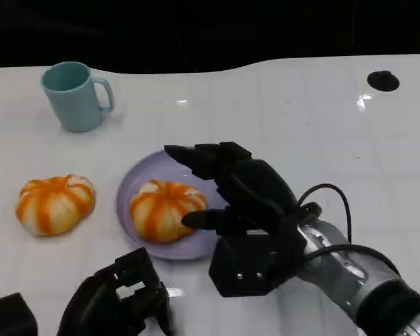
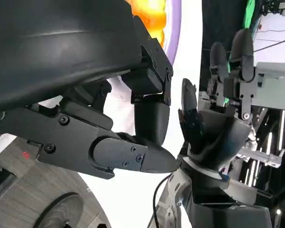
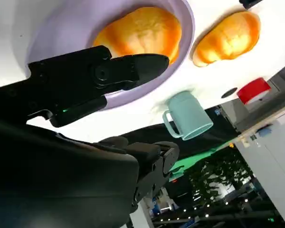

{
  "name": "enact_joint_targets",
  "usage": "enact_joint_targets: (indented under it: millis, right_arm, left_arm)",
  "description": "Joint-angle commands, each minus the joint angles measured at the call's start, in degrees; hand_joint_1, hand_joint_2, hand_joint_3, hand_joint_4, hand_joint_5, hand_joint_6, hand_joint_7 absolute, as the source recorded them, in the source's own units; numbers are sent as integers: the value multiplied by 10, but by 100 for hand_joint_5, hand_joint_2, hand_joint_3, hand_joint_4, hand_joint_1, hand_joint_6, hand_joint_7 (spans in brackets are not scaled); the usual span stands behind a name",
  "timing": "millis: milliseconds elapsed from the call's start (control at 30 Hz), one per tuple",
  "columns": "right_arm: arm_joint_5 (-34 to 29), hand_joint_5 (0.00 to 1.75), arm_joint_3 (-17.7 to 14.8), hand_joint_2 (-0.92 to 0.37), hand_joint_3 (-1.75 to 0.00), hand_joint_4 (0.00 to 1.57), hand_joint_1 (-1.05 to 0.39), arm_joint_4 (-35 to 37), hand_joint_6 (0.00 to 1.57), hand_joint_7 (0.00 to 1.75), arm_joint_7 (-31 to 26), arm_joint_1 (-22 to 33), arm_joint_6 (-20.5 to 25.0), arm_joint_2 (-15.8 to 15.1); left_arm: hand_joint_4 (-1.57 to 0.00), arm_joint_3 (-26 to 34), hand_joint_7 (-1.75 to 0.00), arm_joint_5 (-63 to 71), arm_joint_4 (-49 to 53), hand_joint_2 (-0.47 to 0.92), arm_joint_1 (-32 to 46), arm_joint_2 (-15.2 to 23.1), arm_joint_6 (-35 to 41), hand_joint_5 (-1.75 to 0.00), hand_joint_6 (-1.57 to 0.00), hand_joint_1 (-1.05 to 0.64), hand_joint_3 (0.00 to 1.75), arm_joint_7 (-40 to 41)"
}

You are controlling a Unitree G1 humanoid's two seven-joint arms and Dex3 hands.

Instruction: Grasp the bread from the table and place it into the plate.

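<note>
White glossy table [image 1: 280,119] under glare, dark room behind.

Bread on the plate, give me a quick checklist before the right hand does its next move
1. One bread lies in the purple plate: ok.
2. Right hand has let go, fingers apart over the plate's edge: cannot tell, one fingertip sits very close to the bread.
3. Second bread is on the table, apart from the plate: ok.
4. Left hand holds nothing, low near the table edge: ok.
5. Blue mug stands away from both hands: ok.
</note>
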Motion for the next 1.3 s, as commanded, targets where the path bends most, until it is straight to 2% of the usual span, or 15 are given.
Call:
enact_joint_targets:
  millis: [33,167,300,400,500,600,667,733,800,833,900,1000,1033,1100,1300]
  right_arm:
    - [12,67,-18,-92,-8,6,-55,-34,36,7,-8,27,-31,-30]
    - [-3,74,-20,-92,-8,14,-50,-62,43,10,-19,48,-56,-59]
    - [-50,83,-15,-90,-5,34,-37,-81,61,17,-90,65,-94,-93]
    - [-90,90,-12,-88,-5,50,-24,-93,78,24,-146,74,-105,-114]
    - [-115,97,-13,-87,-5,60,-15,-104,87,28,-187,83,-118,-132]
    - [-140,118,-14,-82,-13,74,-10,-113,95,41,-233,92,-127,-153]
    - [-153,136,-16,-61,-59,80,-10,-118,91,67,-259,99,-131,-165]
    - [-162,157,-17,-54,-84,82,-11,-121,87,94,-279,106,-135,-178]
    - [-176,167,-17,-54,-89,82,-13,-125,82,114,-303,111,-132,-189]
    - [-187,172,-17,-54,-90,84,-14,-130,78,138,-317,115,-131,-199]
    - [-201,174,-20,-55,-86,87,-18,-140,74,162,-340,125,-127,-214]
    - [-208,175,-27,-65,-74,90,-26,-163,73,173,-349,149,-113,-235]
    - [-202,175,-31,-65,-75,90,-26,-173,74,174,-342,159,-110,-241]
    - [-194,175,-35,-54,-91,91,-25,-185,74,174,-332,170,-106,-247]
    - [-167,175,-66,-41,-107,86,-16,-248,68,174,-294,253,-88,-273]
  left_arm:
    - [-80,1,-154,0,2,92,1,6,-8,-175,-70,-62,25,2]
    - [-81,1,-153,0,6,92,-1,5,-11,-175,-71,-62,25,2]
    - [-81,1,-153,1,8,92,-2,4,-11,-175,-71,-61,25,4]
    - [-81,1,-153,1,10,92,-3,4,-12,-175,-71,-62,25,4]
    - [-81,1,-153,1,11,92,-4,4,-14,-175,-71,-63,24,3]
    - [-81,0,-154,1,9,92,-2,4,-11,-175,-71,-64,24,6]
    - [-81,0,-154,0,10,92,-4,3,-9,-175,-71,-65,23,5]
    - [-81,0,-154,0,10,92,-5,3,-6,-175,-72,-65,23,6]
    - [-81,0,-155,1,11,92,-6,3,-7,-175,-72,-64,23,6]
    - [-81,-1,-155,0,11,92,-6,3,-6,-175,-71,-64,23,6]
    - [-81,-1,-155,-1,11,92,-7,2,-3,-175,-71,-63,23,6]
    - [-80,-2,-155,1,9,92,-6,1,-3,-175,-71,-64,23,9]
    - [-80,-2,-156,1,8,92,-7,1,-1,-175,-71,-64,23,10]
    - [-80,-3,-156,2,8,92,-7,1,1,-175,-71,-64,22,10]
    - [-80,-1,-156,-4,13,92,-9,3,0,-175,-70,-64,22,4]
